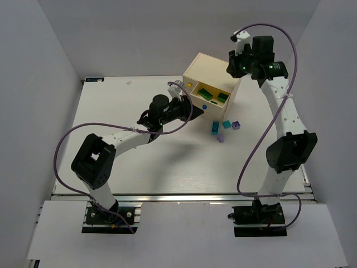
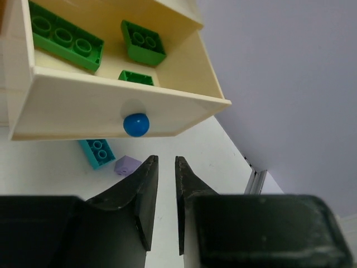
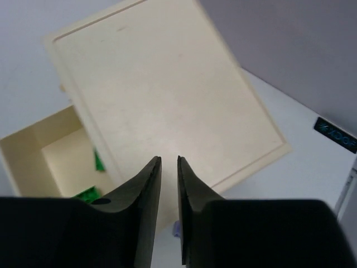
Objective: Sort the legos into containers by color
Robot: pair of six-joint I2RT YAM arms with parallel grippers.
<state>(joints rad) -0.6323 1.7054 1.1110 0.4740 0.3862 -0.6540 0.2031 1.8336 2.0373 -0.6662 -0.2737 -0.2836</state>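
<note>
The cream chest [image 1: 209, 70] stands at the back of the table. Its blue-knob [image 2: 136, 124] drawer [image 2: 83, 106] is pulled out and holds three green legos [image 2: 66, 40]. Two teal legos [image 1: 215, 128] and two lilac legos [image 1: 236, 125] lie on the table in front of it. My left gripper [image 2: 166, 159] hovers just short of the blue knob, its jaws a narrow slit apart with nothing between them. High over the chest's lid [image 3: 162, 95], my right gripper [image 3: 169, 159] is likewise nearly closed and empty.
White walls close in the table on the left, back and right. A purple cable [image 1: 262, 139] loops beside the right arm and another [image 1: 61, 151] beside the left. A metal rail [image 1: 178, 196] runs along the near edge.
</note>
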